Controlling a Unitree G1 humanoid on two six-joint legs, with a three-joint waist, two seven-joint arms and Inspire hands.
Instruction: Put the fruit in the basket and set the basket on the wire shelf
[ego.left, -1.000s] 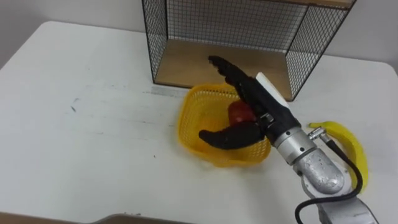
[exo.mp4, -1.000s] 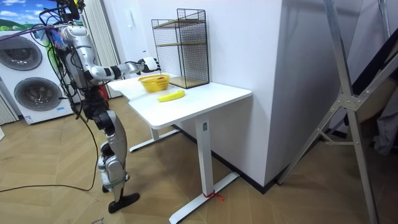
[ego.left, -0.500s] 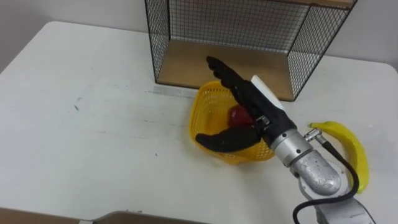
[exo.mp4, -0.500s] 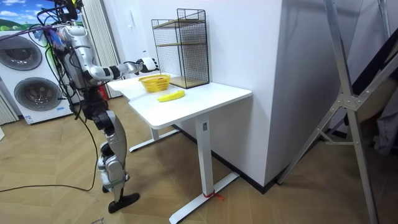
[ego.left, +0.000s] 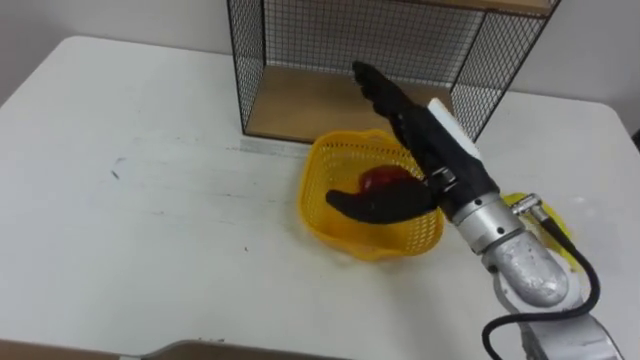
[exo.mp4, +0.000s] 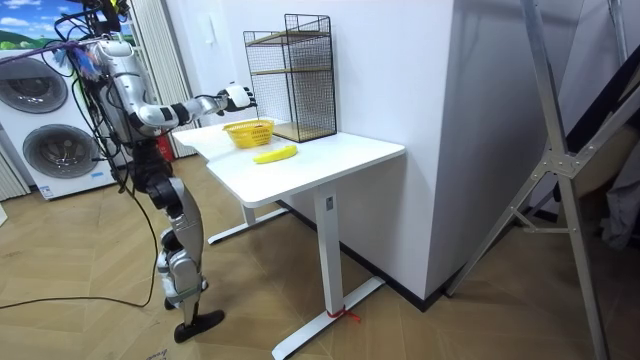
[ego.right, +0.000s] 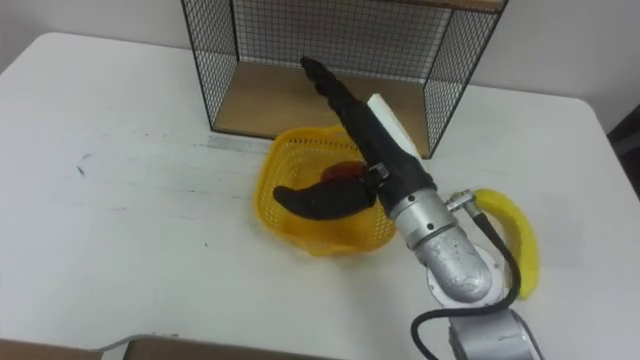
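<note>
**Right hand spread wide above the yellow basket, gripping nothing**

The fingers (ego.left: 385, 95) of the right hand (ego.left: 432, 152) lie straight, reaching past the far rim of the basket (ego.left: 322, 205) toward the wire shelf (ego.left: 290, 108) just behind it. The thumb (ego.left: 370, 207) stretches apart from them across the basket's middle. A red fruit (ego.left: 378, 180) sits inside the basket, under the palm. A banana (ego.right: 518, 240) lies on the desk (ego.left: 150, 200) just right of the basket, half hidden by the forearm. The basket stands close before the shelf's open lower bay. Left of the basket the white desk runs broad to its edge. In the room view the robot stands at the desk's long side, with washing machines (exo.mp4: 50, 150) behind it.
</note>
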